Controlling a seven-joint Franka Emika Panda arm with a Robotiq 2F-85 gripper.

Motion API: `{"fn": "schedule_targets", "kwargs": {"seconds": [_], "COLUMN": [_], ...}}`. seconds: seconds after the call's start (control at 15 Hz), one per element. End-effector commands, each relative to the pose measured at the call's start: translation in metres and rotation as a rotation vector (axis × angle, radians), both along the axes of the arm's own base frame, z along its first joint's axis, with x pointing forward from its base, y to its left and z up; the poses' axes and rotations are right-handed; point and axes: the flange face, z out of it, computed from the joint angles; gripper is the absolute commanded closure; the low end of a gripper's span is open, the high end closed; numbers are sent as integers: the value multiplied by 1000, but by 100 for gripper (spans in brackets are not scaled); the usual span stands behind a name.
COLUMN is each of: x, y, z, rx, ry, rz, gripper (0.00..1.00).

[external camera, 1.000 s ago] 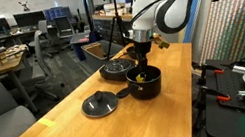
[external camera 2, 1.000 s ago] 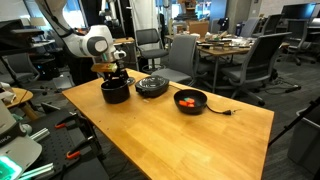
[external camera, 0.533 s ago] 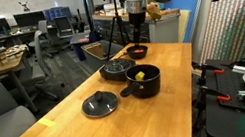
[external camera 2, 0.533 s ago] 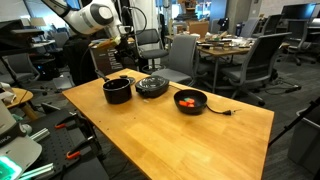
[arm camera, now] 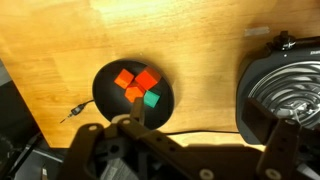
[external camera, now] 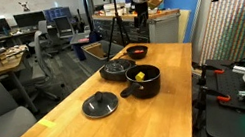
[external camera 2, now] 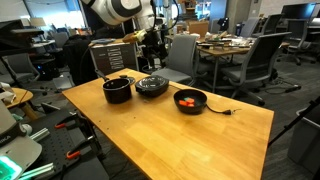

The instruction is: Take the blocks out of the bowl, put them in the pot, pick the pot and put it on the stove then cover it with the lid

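The small dark bowl (arm camera: 104, 88) holds orange-red blocks (arm camera: 135, 82) and one green block (arm camera: 151, 98); it shows in both exterior views (external camera: 143, 53) (external camera 2: 200, 104). A yellow block (external camera: 141, 74) lies inside the black pot (external camera: 146, 85) (external camera 2: 117, 93). Between pot and bowl sits the stove (external camera: 116, 70) (external camera 2: 152, 87) (arm camera: 272, 95). The grey lid (external camera: 100, 105) lies flat on the table in front of the pot. My gripper (arm camera: 205, 135) (external camera: 139, 10) (external camera 2: 154, 44) hangs high above the table, open and empty, above the gap between bowl and stove.
A thin cable with a small plug (arm camera: 74, 113) lies on the wooden table (external camera: 84, 136) beside the bowl. Office chairs (external camera 2: 180, 55) and desks stand beyond the table's far edge. A rack with equipment (external camera: 241, 48) stands along one side.
The arm has risen from just above the pot and swung over toward the bowl. The gripper stayed open and empty; nothing on the table moved except the pot, which turned slightly.
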Motion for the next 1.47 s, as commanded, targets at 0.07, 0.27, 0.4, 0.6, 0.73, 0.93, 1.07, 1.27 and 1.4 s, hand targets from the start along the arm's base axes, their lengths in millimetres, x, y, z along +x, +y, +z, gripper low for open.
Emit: {"fn": "schedule_targets", "kwargs": {"seconds": [0.07, 0.27, 0.4, 0.6, 0.73, 0.93, 1.07, 1.27, 1.4], "x": [11, 36, 52, 76, 89, 106, 115, 117, 111], "y": [-5, -44, -73, -112, -130, -147, -153, -161, -170], "z": [-8, -31, -43, -59, -76, -103, -123, -158, -179], "rx": [21, 54, 106, 194, 238, 297, 300, 262, 213], "ry": [-12, 2, 5, -17, -36, -57, -73, -63, -68], "rz": [-76, -245, -340, -491, -593, -747, -819, -873, -877], "gripper": [0, 0, 0, 0, 0, 0, 0, 0, 0]}}
